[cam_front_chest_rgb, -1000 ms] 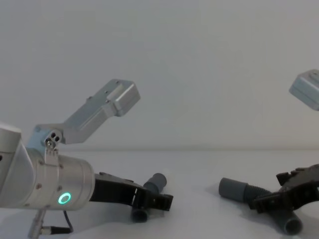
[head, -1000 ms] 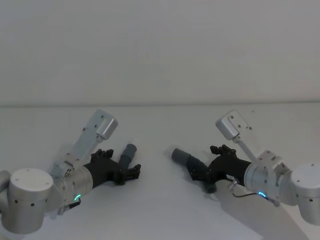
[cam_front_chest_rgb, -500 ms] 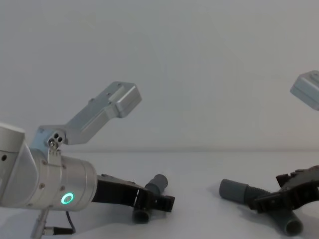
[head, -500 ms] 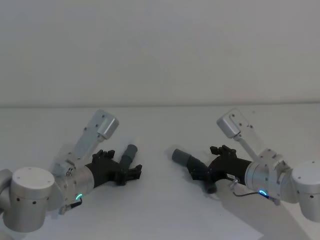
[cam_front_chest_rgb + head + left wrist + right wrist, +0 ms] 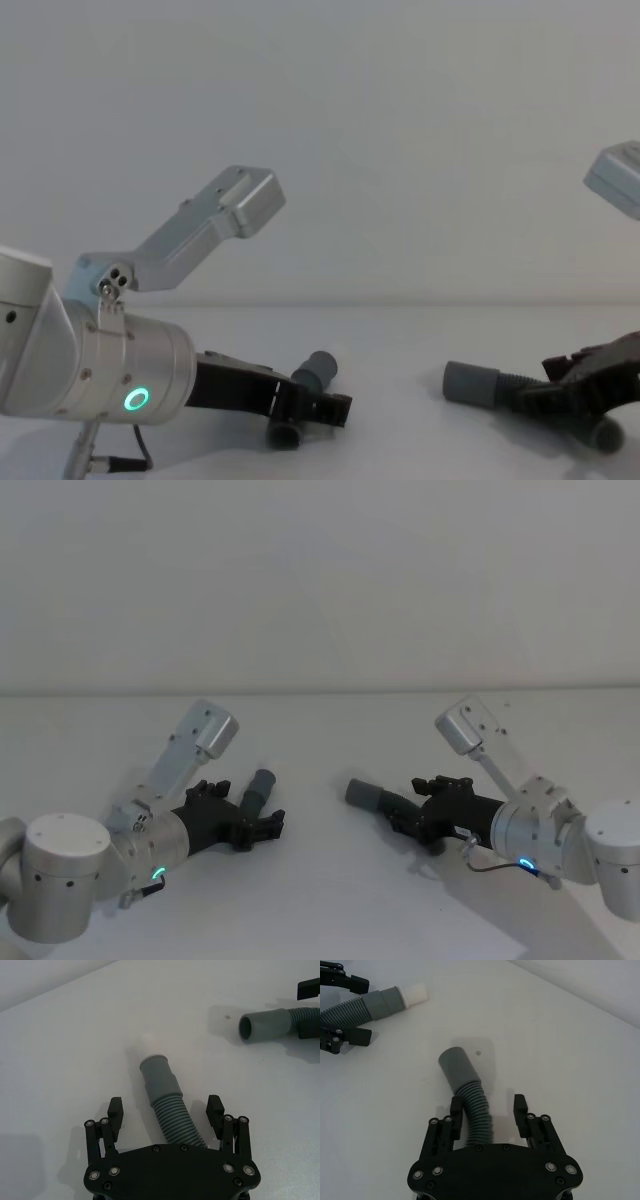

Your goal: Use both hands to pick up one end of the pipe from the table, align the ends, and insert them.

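On the table (image 5: pixel 320 900), pipe pieces (image 5: pixel 160 1077) lie between wide-spread fingers (image 5: pixel 115 1110) — left gripper's (image 5: pixel 165 1105) and right gripper's (image 5: pixel 488 1104) alike.

Plain pale grey wall (image 5: pixel 320 580) behind; tiny dark speck (image 5: pixel 228 1016).

Two dark grey ribbed plastic pipe pieces lay well apart on the plain white matte table (image 5: pixel 320 910). The left piece (image 5: pixel 174 1119) had a corrugated body ending in a stepped smooth collar (image 5: pixel 156 1076) with a small white tip (image 5: pixel 415 994). It lay between the spread fingers of the black two-finger left gripper (image 5: pixel 165 1110). The right piece (image 5: pixel 477 1117) had a ribbed body ending in a wider open collar (image 5: pixel 456 1066). It lay between the parted fingers of the black right gripper (image 5: pixel 487 1107). Both collars pointed inward, toward the space between the pieces.
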